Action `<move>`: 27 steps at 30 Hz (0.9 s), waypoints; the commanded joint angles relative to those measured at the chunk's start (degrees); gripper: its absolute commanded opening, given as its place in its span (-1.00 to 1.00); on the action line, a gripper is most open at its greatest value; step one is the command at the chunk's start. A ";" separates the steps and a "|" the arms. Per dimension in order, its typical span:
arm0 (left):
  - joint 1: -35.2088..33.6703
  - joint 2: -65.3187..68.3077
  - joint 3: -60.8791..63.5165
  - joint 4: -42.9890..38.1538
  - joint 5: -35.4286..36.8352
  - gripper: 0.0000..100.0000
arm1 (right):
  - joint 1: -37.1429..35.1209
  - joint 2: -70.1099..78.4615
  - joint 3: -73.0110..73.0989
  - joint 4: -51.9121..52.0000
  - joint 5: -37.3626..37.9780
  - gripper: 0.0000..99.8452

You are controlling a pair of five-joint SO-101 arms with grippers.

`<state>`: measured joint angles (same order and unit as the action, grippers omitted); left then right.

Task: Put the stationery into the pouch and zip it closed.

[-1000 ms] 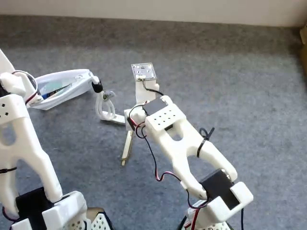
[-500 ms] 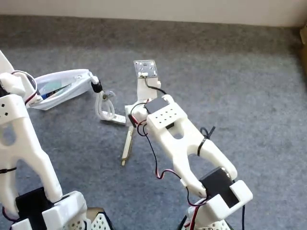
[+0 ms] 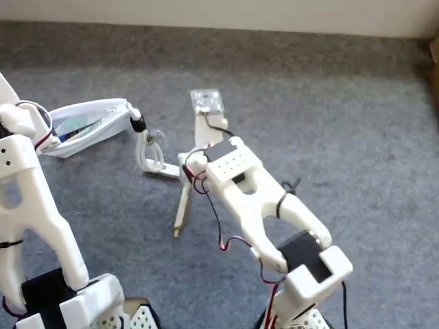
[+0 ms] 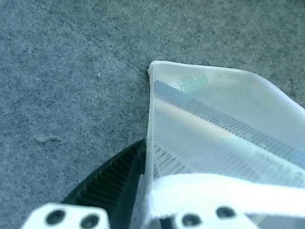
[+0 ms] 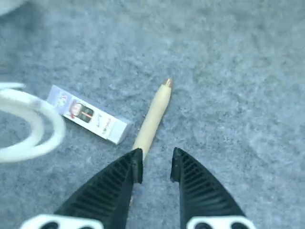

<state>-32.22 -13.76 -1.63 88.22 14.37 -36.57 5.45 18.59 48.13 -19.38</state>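
where pencil (image 5: 153, 114) lies, gripper (image 5: 156, 158) hovers (agape)

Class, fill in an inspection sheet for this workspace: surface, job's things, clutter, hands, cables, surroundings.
Surface: grey carpet.
Job's things: translucent pouch, items visible inside; pencil and small box lying on the carpet outside it, beside a white cord loop.
Clutter: nothing seen.
Hands: left hand shut on the pouch; right hand open above the pencil's end.
Cables: red and black wires along the right arm.
Surroundings: pale wall at the far edge.
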 commanded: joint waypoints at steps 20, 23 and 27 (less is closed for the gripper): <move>-1.19 -1.45 -0.48 -1.23 0.00 -0.99 | 0.84 12.00 -7.78 -10.86 -0.26 -0.80; -1.19 -1.45 -0.48 -1.23 0.00 -0.99 | 0.84 13.23 -8.75 -9.19 -0.18 -0.80; -1.27 -1.45 -0.48 -1.23 0.00 -0.99 | 0.84 15.34 -11.91 -2.59 -0.09 -0.80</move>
<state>-32.31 -13.76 -1.54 88.04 14.37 -36.57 20.31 11.82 40.04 -19.38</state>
